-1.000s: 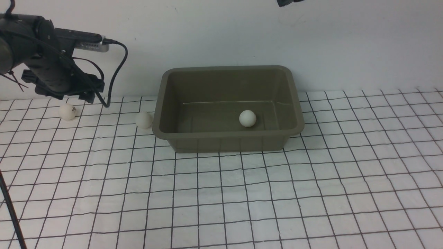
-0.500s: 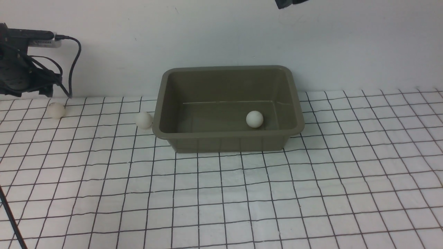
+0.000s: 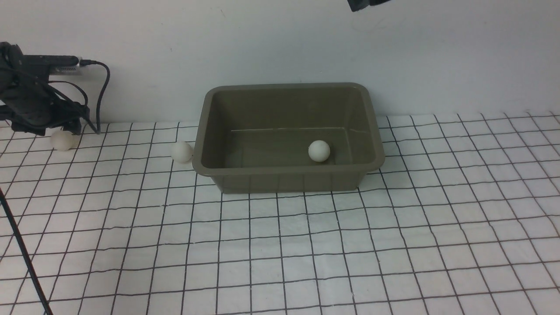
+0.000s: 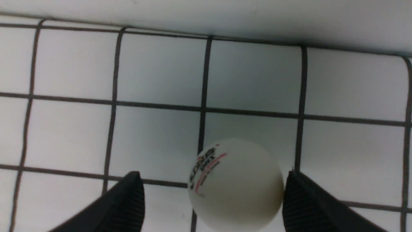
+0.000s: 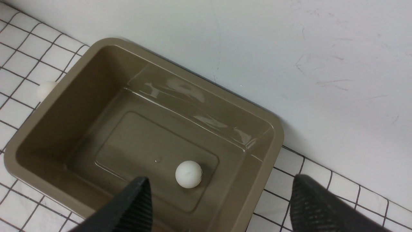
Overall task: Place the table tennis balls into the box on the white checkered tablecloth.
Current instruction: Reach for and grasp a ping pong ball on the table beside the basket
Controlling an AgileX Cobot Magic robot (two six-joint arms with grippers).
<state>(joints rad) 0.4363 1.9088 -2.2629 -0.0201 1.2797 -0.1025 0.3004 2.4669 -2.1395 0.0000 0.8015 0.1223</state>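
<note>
The olive-green box (image 3: 288, 87) stands on the white checkered tablecloth (image 3: 280, 245) against the back wall. One table tennis ball (image 3: 319, 151) lies inside it, also seen in the right wrist view (image 5: 189, 174). A second ball (image 3: 181, 152) rests against the box's left wall outside. A third ball (image 3: 63, 140), with a printed mark, lies at the far left. My left gripper (image 4: 213, 174) is open and low around it; the ball (image 4: 236, 185) touches one finger (image 4: 297, 196) and stands apart from the other. My right gripper (image 5: 220, 178) is open and empty, high above the box's right end.
The white wall runs right behind the box and the far-left ball. A black cable (image 3: 103, 92) hangs from my left arm. A thin dark cable (image 3: 22, 253) crosses the cloth's lower left corner. Only a dark bit of my right arm (image 3: 365, 3) shows at the front view's top edge.
My left arm swung left, then came down over the far-left ball, which rolled left along the wall. The ball in the box rolled a little right, then slightly back left.
</note>
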